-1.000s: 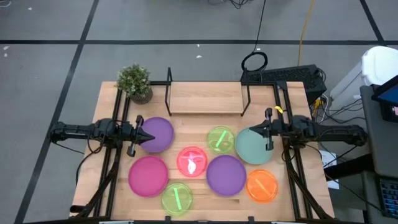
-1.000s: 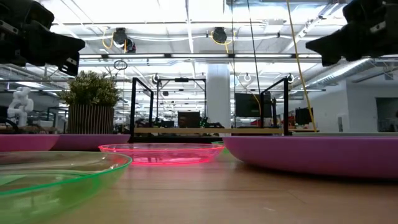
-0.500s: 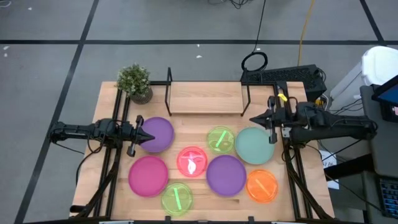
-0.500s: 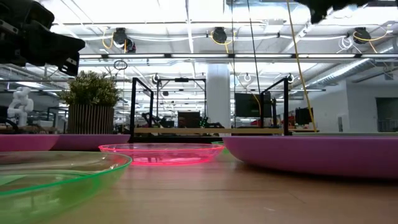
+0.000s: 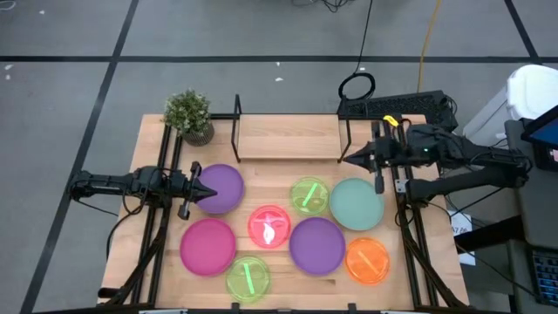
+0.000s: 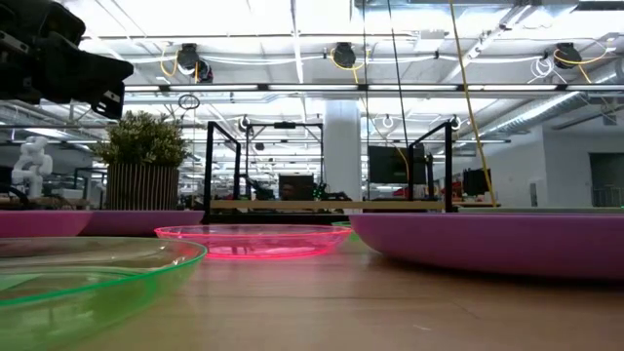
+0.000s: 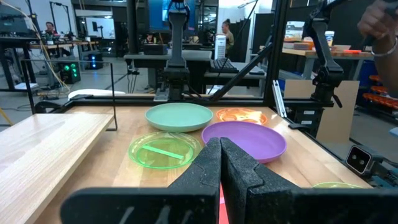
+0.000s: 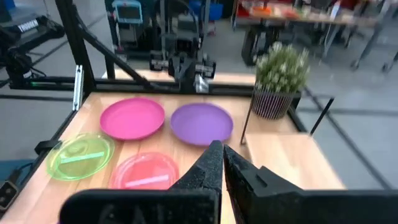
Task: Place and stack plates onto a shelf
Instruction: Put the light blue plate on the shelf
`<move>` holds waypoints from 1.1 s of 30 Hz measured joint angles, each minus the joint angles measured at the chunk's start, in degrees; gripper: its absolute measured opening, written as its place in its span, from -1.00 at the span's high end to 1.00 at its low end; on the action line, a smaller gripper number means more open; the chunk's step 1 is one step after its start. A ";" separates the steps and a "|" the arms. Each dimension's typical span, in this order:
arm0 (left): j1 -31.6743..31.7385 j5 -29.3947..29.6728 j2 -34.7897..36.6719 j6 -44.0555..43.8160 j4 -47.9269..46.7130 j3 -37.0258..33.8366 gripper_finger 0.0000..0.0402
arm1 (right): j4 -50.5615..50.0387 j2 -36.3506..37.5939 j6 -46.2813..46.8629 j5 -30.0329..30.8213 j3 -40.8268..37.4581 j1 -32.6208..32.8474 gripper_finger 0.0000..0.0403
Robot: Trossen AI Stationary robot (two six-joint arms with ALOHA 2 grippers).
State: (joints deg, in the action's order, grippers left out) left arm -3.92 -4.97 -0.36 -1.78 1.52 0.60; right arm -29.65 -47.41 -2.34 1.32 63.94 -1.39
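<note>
Eight plates lie flat on the tabletop: purple (image 5: 220,187), magenta (image 5: 207,246), red-pink (image 5: 269,226), lime-green (image 5: 309,194), teal (image 5: 356,204), a second purple (image 5: 317,245), orange (image 5: 367,260) and a second lime-green (image 5: 248,277). The shelf (image 5: 288,137) stands at the far edge with a bare board. My left gripper (image 5: 209,190) hangs shut above the left purple plate, well clear of it in the low view (image 6: 122,73). My right gripper (image 5: 349,160) is shut and raised beside the shelf's right upright end, above the teal plate's far rim.
A potted plant (image 5: 189,114) stands at the table's far left corner beside the shelf. The shelf's black wire uprights (image 5: 343,139) rise close to my right gripper. Bare wood shows between the plates and the shelf (image 5: 279,174). People and equipment are in the room beyond.
My right gripper has risen out of the low view and moved toward the far edge, from over the teal plate to beside the shelf's right end. Its fingers stayed shut. The plates have not moved.
</note>
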 joint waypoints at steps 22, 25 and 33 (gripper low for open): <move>-0.02 0.33 -0.02 -1.72 2.65 2.91 0.99 | -3.68 -6.70 5.36 1.88 3.19 0.00 1.00; -0.02 0.93 -0.02 -1.80 0.18 6.19 0.99 | -3.79 -7.11 6.18 1.79 3.19 0.00 1.00; -0.02 5.00 -2.68 -0.68 -8.76 17.52 0.99 | -4.48 -8.91 6.22 1.76 3.17 1.73 1.00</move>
State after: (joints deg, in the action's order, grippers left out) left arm -3.95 0.03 -3.04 -2.46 -7.24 18.12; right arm -34.12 -56.32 3.88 3.09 67.11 0.34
